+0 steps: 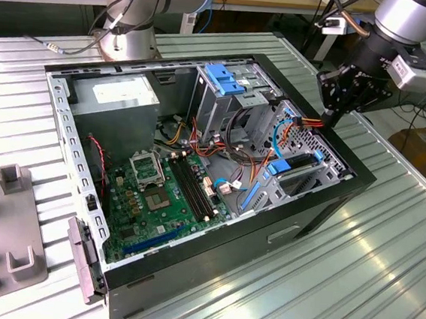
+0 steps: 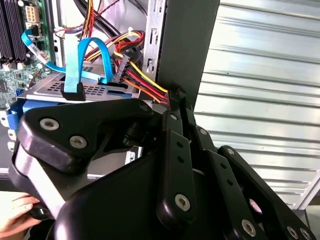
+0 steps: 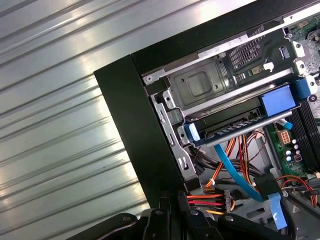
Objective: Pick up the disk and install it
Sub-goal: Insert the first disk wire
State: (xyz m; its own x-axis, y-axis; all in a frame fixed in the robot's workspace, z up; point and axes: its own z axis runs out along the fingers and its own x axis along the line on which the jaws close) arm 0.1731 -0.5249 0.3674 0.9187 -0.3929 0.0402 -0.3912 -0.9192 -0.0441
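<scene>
Black robot gripper (image 1: 331, 103) poised at the far corner of an open black computer case (image 1: 281, 234) on a ribbed metal worktop (image 1: 384, 266).

In the exterior view the gripper sits in the upper right of the frame, just above the case's rim, holding a bundle of red, yellow and orange power cables (image 1: 307, 122). In the second wrist view the jaws look drawn together on those cables (image 2: 145, 80), which run in between their tips. The flat silver-grey metal disk with blue plastic side rails (image 3: 235, 125) sits in its bay inside the case, right of centre in the first wrist view, a light blue flat data cable (image 3: 235, 172) curving just below it. A green motherboard (image 1: 160, 200) fills the case floor at lower centre of the exterior view, and a blue-handled metal drive cage (image 1: 224, 81) stands at the upper middle.
</scene>
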